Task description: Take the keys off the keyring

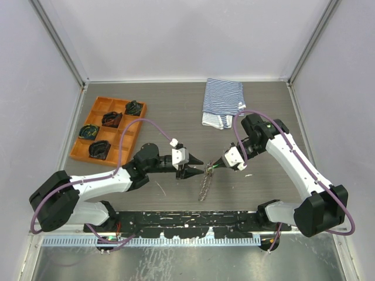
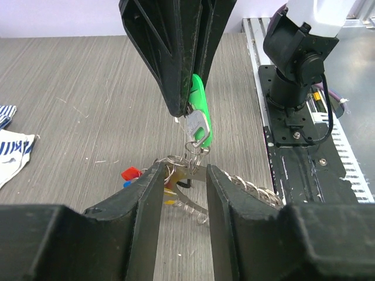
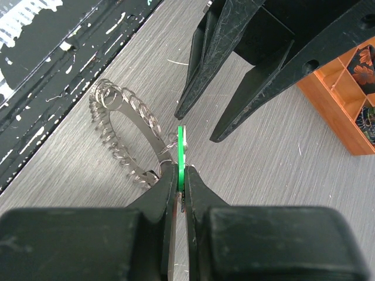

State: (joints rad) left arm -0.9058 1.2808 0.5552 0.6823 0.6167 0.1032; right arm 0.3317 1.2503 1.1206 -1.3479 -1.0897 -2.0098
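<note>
My right gripper [image 1: 218, 165] is shut on the green key [image 3: 181, 140], pinching its flat head between the fingertips; the left wrist view shows it hanging from those fingers [image 2: 199, 108]. The key's small loop joins the keyring [image 2: 176, 161], which hangs in the air. My left gripper [image 2: 184, 171] is open, its fingertips just short of the ring without closing on it. Red [image 2: 132, 172], blue [image 2: 127, 184] and yellow [image 2: 169, 200] key heads hang bunched just left of the ring.
An orange tray [image 1: 79, 149] with dark bundles stands at the left. A striped blue-white cloth [image 1: 222, 102] lies at the back. The arm bases and a black rail [image 1: 187, 219] run along the near edge.
</note>
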